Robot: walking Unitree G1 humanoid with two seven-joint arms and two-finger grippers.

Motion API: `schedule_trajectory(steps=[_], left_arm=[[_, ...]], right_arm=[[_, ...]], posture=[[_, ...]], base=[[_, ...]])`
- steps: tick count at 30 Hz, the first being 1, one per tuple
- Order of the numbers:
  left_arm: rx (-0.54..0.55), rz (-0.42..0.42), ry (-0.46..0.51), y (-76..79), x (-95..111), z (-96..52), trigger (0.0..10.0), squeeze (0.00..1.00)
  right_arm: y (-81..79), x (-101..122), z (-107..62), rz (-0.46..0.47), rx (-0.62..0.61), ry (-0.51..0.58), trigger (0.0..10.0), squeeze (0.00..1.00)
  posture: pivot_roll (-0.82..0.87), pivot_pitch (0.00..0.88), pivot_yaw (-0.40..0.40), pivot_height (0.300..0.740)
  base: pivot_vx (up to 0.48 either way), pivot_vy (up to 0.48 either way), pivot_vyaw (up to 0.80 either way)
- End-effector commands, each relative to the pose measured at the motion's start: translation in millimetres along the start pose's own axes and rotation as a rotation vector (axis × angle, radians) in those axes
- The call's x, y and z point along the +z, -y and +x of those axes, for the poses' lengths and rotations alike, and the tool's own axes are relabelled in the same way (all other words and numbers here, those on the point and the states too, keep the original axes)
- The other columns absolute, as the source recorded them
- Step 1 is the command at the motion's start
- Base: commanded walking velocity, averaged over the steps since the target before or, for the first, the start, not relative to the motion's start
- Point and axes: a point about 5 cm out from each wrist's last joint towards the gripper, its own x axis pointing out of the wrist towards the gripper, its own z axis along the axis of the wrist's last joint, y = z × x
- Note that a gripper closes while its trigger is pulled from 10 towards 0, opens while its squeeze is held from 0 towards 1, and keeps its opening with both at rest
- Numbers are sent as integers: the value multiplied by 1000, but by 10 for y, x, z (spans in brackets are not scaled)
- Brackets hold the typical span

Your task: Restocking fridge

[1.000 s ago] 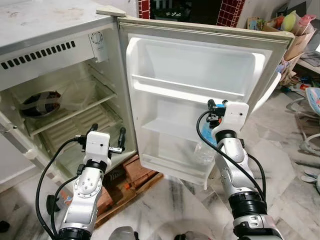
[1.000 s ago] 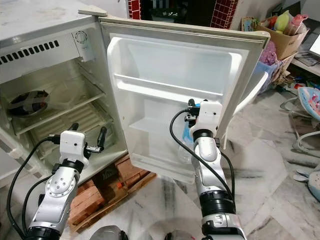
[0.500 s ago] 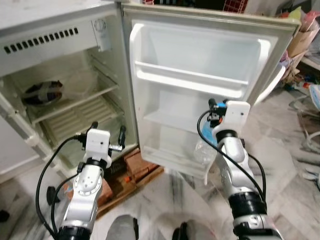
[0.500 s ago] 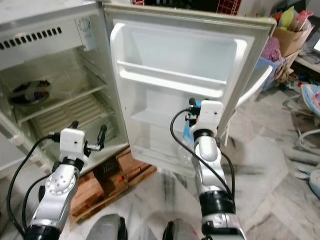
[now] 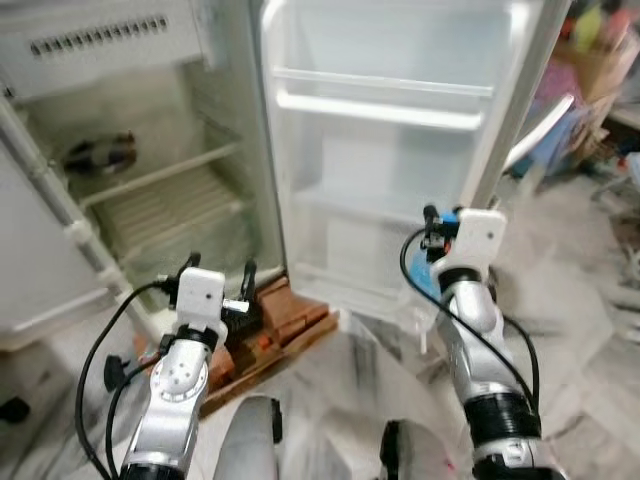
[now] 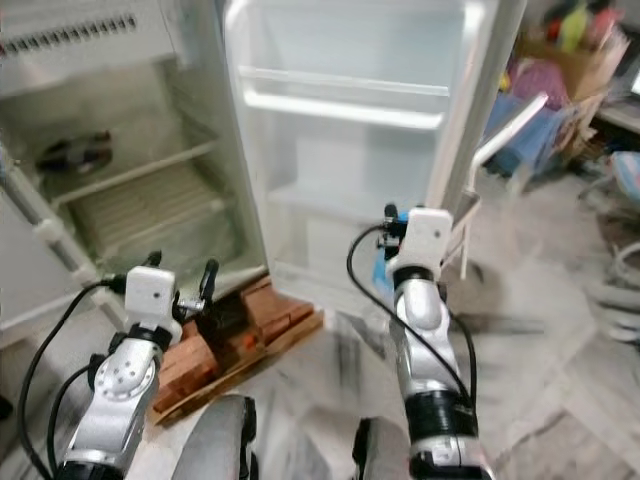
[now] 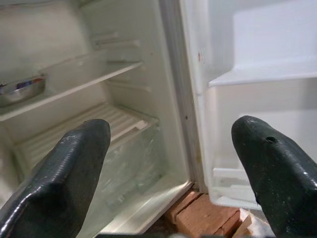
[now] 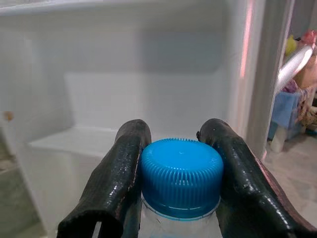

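Your right gripper (image 8: 181, 183) pinches the blue-capped bottle (image 8: 181, 177) facing the fridge door (image 5: 400, 150) at 12 o'clock; your left gripper (image 7: 173, 173) hangs spread.

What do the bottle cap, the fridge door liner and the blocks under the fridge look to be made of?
Bottle cap: blue plastic, ribbed sides. Door liner: white moulded plastic, smooth and slightly glossy. Blocks: reddish, probably brick or wood; too blurred to be sure.

clear plastic bottle (image 8: 181, 198) with ribbed blue cap (image 8: 181, 177), upright, pinched at the neck between the right gripper (image 8: 179, 184) fingers, held before the open white fridge (image 5: 130, 150) door's (image 5: 400, 150) lower shelf
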Motion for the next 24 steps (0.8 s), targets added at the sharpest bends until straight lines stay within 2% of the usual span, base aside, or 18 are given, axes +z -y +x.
schedule_trajectory(steps=[1,24], left_arm=[[4,14,36,-17,87,50,10000,0],[2,15,34,-7,78,58,10000,0]], right_arm=[[-17,140,54,-8,10,58,10000,0],[-78,161,55,-7,63,65,10000,0]], posture=[[114,0,1,653],[108,0,-1,653]], base=[[0,0,0],[279,0,0]])
